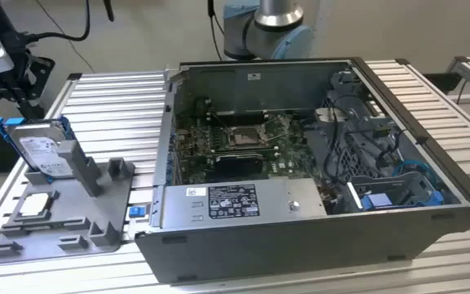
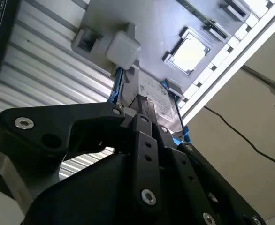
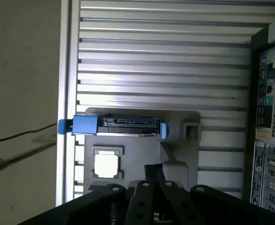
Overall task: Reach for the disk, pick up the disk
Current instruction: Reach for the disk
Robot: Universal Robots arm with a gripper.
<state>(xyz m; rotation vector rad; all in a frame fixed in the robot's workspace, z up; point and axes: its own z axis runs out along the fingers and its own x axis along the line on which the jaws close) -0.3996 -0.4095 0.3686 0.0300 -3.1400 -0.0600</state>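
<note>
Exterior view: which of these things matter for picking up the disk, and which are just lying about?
Part of the job:
disk, upright in the grey holder
gripper, near the disk

Just lying about:
chip, flat on the holder
open computer case
grey box with a sticker, inside the case
table

Your exterior view: off arm, raised, facing obliquely down across slatted table [image 1: 112, 104]. Open computer case [image 1: 300, 184] mid-frame, grey fixture [image 1: 63, 220] with disk [image 1: 41, 150] at exterior view's left. Moderate range.

Your first wrist view: above fixture [image 3: 175, 140], facing straight down past gripper [image 3: 154, 172]. Disk [image 3: 123, 125] seen edge-on.

Your second wrist view: closer, steep oblique along gripper [image 2: 144, 110] body toward disk [image 2: 151, 98] label face.

You get disk, fixture, processor chip [image 1: 35, 207] and table slats in all three.
</note>
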